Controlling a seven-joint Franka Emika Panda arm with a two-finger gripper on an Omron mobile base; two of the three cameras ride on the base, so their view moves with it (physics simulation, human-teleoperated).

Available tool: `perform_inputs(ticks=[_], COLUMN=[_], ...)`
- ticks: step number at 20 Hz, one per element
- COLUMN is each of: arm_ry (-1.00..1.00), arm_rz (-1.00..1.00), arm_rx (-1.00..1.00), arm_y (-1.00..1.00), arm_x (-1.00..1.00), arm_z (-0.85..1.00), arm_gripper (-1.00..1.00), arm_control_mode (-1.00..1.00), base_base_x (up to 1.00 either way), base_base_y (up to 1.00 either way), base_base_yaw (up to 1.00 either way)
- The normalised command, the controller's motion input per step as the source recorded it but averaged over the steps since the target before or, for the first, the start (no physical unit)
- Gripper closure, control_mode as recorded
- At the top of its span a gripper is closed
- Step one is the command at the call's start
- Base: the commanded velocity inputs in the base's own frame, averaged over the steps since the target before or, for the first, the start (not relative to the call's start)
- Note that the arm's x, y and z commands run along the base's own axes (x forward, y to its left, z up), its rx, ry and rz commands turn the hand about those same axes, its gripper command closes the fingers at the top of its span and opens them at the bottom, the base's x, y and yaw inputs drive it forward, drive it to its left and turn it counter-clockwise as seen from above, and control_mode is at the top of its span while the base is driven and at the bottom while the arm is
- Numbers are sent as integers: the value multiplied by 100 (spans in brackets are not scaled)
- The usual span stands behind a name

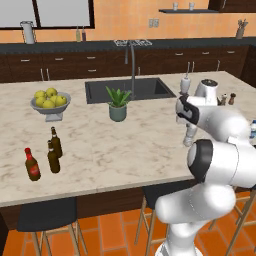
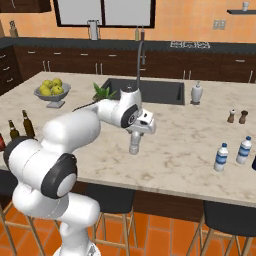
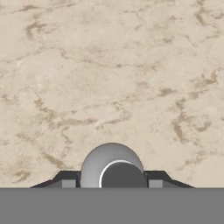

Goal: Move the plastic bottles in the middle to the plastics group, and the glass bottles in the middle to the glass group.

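While the two-finger gripper is pointing straight down at the beige marble counter, its dark fingertips are sitting against either side of a plain greyish plastic bottle, seen from above as a round pale shoulder with a darker top. The jaws are clenching on it rather than standing free. In the right base view that bottle is standing upright under the hand, roughly mid-counter, in front of the dark sink.

Such a bottle is probably light, smooth and a little yielding, so a grip high on the body, just below the shoulder, seems to be keeping it from tipping or squirting out; squeezing harder would likely only dent it.

Two small translucent bottles with bluish labels are waiting well apart to the right, near the counter edge. Dark narrow-necked glass bottles are clustering far to the left, one red-labelled.
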Motion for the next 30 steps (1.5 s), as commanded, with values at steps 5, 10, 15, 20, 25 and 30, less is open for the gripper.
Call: perform_inputs(ticks=[5, 10, 15, 20, 25, 30], arm_ry=[0, 0, 0, 0, 0, 0], arm_rz=[-20, -21, -21, -21, -19, -17], arm_rx=[1, 1, 1, 0, 0, 0], arm_y=[-100, -100, -100, -100, -100, -100], arm_x=[-33, -36, -19, -9, -9, -17], arm_z=[1, 0, 0, 0, 0, -3], arm_gripper=[100, 100, 100, 100, 100, 100], arm_control_mode=[-100, -100, -100, -100, -100, -100], base_base_x=[0, 0, 0, 0, 0, 0], base_base_y=[0, 0, 0, 0, 0, 0], base_base_yaw=[0, 0, 0, 0, 0, 0])
